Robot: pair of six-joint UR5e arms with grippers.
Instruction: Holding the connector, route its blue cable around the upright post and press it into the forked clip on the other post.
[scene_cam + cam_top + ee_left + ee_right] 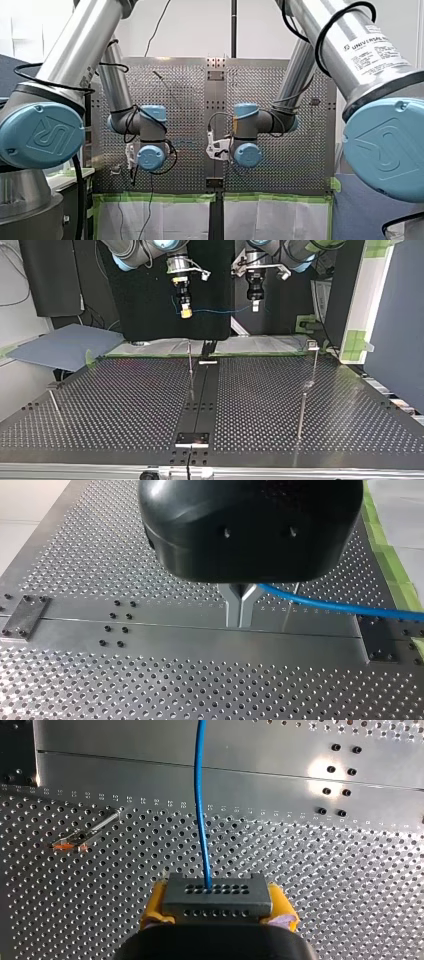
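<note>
Claw on my right arm [218, 906] is clamped on the grey connector [217, 891], its yellow pads [156, 904] pressing the two short ends. The blue cable [200, 805] leaves the connector's perforated face and runs straight ahead over the desk [125, 405].

In the top view this claw hangs high at the view's left of centre, well above the desk. The cable stretches almost level from it to my left claw [241, 611] at about the same height. The left claw's metal fingers [235, 605] are pressed together on the cable, which trails off to one side.

On the desk a thin upright post [190, 362] stands near the far edge at centre, and another with a small head [313, 346] stands towards the view's right. The cable touches neither — it hangs well above both.
</note>
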